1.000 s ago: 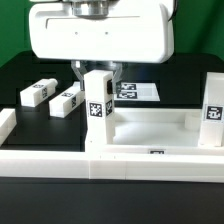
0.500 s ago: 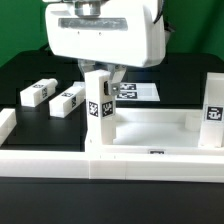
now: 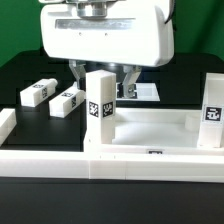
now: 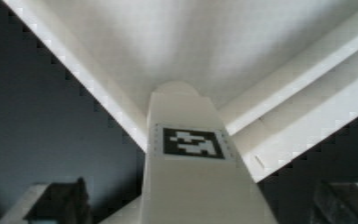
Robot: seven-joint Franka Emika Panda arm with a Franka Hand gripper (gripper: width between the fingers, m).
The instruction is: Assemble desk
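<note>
The desk top [image 3: 155, 128] lies in the near part of the table [image 3: 20, 70], toward the exterior view's right, just behind the border rail [image 3: 45, 165]. One leg [image 3: 100, 100] stands upright at its corner on the exterior view's left, and a second leg [image 3: 213, 108] stands at the corner on the exterior view's right. Two loose legs [image 3: 37, 93] [image 3: 68, 100] lie flat on the table, farther away on the exterior view's left.

The gripper [image 3: 100, 80] hangs over the left standing leg. Its jaws are spread, with one of the fingers [image 3: 77, 72] on each side of the leg and a gap on both sides, so nothing is grasped. The wrist view shows the same: the leg [image 4: 194, 150] rises between the two fingers [image 4: 51, 200], which are apart from it.

I judge that this leg is set in its socket, though how firmly I cannot tell. The next move probably calls for the fingers to stay at this leg and close on it again.

The raised rim of the top and the rail close the near side. Open room is above and on the far left of the table; the marker board [image 3: 143, 92] lies far behind the gripper.
</note>
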